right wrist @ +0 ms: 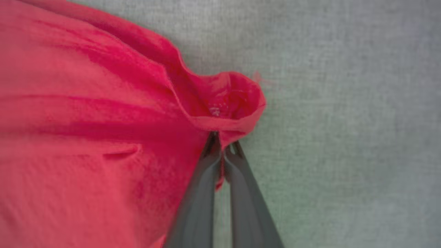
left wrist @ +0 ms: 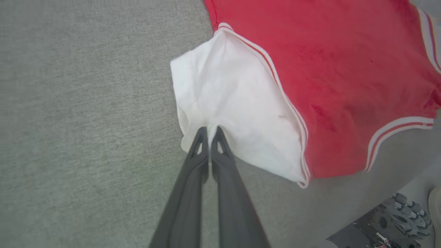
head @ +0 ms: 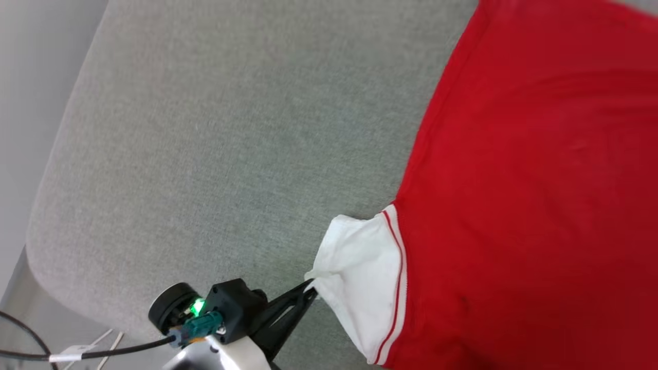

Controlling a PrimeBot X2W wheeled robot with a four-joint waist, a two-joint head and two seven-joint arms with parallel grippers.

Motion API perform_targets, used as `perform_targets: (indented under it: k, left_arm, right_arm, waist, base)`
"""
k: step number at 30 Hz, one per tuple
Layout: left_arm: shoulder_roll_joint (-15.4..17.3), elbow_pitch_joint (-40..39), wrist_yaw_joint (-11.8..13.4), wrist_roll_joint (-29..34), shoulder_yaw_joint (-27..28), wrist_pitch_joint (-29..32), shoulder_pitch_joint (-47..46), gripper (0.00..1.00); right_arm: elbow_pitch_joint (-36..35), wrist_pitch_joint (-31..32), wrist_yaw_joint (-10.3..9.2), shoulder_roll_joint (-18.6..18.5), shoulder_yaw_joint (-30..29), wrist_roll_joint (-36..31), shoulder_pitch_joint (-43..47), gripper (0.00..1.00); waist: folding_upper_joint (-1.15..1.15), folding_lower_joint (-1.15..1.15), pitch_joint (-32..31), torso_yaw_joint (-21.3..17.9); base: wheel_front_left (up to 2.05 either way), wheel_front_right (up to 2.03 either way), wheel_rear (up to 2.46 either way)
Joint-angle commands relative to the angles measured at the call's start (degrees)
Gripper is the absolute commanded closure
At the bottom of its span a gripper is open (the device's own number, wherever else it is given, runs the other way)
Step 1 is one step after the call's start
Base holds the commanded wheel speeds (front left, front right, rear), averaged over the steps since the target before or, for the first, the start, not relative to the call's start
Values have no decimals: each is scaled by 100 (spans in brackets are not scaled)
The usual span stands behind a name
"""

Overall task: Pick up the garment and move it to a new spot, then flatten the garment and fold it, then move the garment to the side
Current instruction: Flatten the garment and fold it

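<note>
In the head view the garment (head: 514, 180) fills the right half of the frame, a broad sheet of plain red cloth lying fairly flat on a grey cloth surface (head: 231, 128) that takes the upper left and centre. Its white sleeve (head: 360, 267) juts out at the lower centre, joined to the red body by a thin red-and-white trim line. At the bottom, left of centre, the left gripper (head: 308, 289) reaches toward the right, its dark fingers drawn together on the sleeve's outer edge; a green light (head: 198, 307) glows on its body and a black cable (head: 103, 352) trails to the lower left corner. In the left wrist view the gripper (left wrist: 210, 129) rises from the bottom centre with both fingers pressed together, pinching the hem of the sleeve (left wrist: 234, 103), which puckers at the tips. The red body (left wrist: 327, 69) spreads across the upper right, ending in a white-and-red striped band (left wrist: 396, 127) at the right edge, and a dark machine part (left wrist: 389, 220) sits in the lower right corner. In the right wrist view the right gripper (right wrist: 222, 144) stands at the lower centre, its jaws closed on a rolled red edge of the garment (right wrist: 86, 137), which covers the left half in soft folds; grey cloth (right wrist: 344, 137) lies to the right.
</note>
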Motion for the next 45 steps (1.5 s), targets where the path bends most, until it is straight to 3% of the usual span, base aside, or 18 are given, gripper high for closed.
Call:
perform_targets:
  k: [1, 10, 17, 24, 28, 31, 32, 38, 45]
  left_arm:
    - [60, 59, 48, -15, 19, 7, 95, 100]
    - [281, 245, 318, -299, 183, 5, 541, 100]
    - [486, 341, 506, -481, 326, -95, 931, 100]
    - [549, 409, 557, -596, 395, -186, 1078, 100]
    - [541, 455, 557, -648, 430, -268, 1135, 100]
    - [526, 453, 571, -663, 425, -263, 1140, 100]
    - [525, 441, 568, -663, 422, -256, 1128, 100]
    - [593, 329, 599, -631, 448, -200, 1040, 100]
    - [618, 150, 576, -602, 547, -217, 831, 100]
  right_arm:
    - [85, -16, -2, 147, 9, 129, 478, 100]
    - [-701, -312, -2, 834, 92, 871, 2295, 100]
    - [-1678, -444, -2, 1112, 209, 1325, 3510, 100]
    - [-2426, -466, -2, 1439, -184, 1557, 4620, 100]
    - [-2560, -587, -2, 1576, -233, 1478, 5470, 100]
    - [-2471, -680, -2, 1635, -172, 1470, 5629, 100]
    - [-2476, -761, -2, 1611, -141, 1458, 5616, 0]
    - [-2679, -865, -2, 1427, -1, 1770, 5202, 0]
    - [-3361, -407, -2, 1176, 293, 2057, 4148, 0]
  waist:
    - [0, 0, -532, -396]
    - [0, 0, -1542, -1176]
    - [0, 0, -1914, -1678]
    - [0, 0, -2089, -1849]
    - [0, 0, -2136, -1890]
    - [0, 0, -2155, -1902]
    - [0, 0, -2154, -1898]
    - [0, 0, -2106, -1854]
    - [0, 0, -1806, -1599]
  base:
    - [0, 0, 0]
    - [0, 0, 0]
    - [0, 0, 0]
    - [0, 0, 0]
    - [0, 0, 0]
    - [0, 0, 0]
    - [0, 0, 0]
    - [0, 0, 0]
    - [0, 0, 0]
